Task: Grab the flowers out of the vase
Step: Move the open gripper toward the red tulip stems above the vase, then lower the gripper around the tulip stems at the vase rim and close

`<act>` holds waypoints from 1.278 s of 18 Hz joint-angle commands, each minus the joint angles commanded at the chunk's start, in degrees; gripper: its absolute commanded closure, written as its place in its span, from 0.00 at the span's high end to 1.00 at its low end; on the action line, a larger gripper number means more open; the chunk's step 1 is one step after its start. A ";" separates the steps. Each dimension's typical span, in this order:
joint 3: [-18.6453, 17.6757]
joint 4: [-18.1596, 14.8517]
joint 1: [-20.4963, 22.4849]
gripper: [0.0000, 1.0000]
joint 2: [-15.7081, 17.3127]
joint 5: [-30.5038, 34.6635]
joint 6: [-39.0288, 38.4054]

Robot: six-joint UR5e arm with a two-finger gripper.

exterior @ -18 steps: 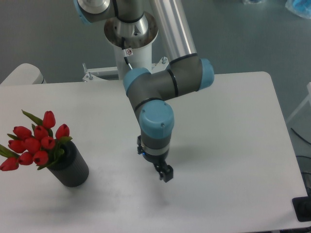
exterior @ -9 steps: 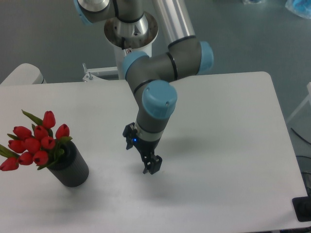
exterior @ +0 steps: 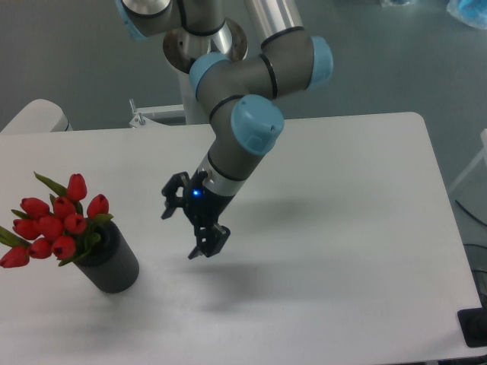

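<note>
A bunch of red tulip flowers (exterior: pixel 55 224) with green leaves stands in the black ribbed vase (exterior: pixel 111 262) at the left of the white table. The blooms lean out to the left over the vase's rim. My gripper (exterior: pixel 184 225) hangs above the table to the right of the vase, well apart from it. Its two fingers are spread wide and point toward the left, with nothing between them.
The white table (exterior: pixel 342 228) ends at a rounded right edge. The arm's base column (exterior: pixel 204 68) stands at the table's far edge. A black object (exterior: pixel 475 327) sits off the table's lower right corner.
The wrist has swung left and tilted toward the vase. The fingers, spread apart a second ago, are still spread apart. The flowers and vase have not moved.
</note>
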 joint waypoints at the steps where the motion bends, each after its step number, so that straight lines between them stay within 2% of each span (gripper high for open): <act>1: -0.27 0.00 0.00 1.00 0.18 -2.11 0.00; 10: -2.03 0.09 -1.23 1.00 0.44 -13.73 -6.15; 14: -2.20 0.09 -3.69 1.00 -0.17 -14.44 -6.51; 20: -1.85 1.76 -5.79 1.00 -2.28 -14.96 -6.59; 23: -1.85 4.03 -6.33 1.00 -3.69 -16.28 -6.59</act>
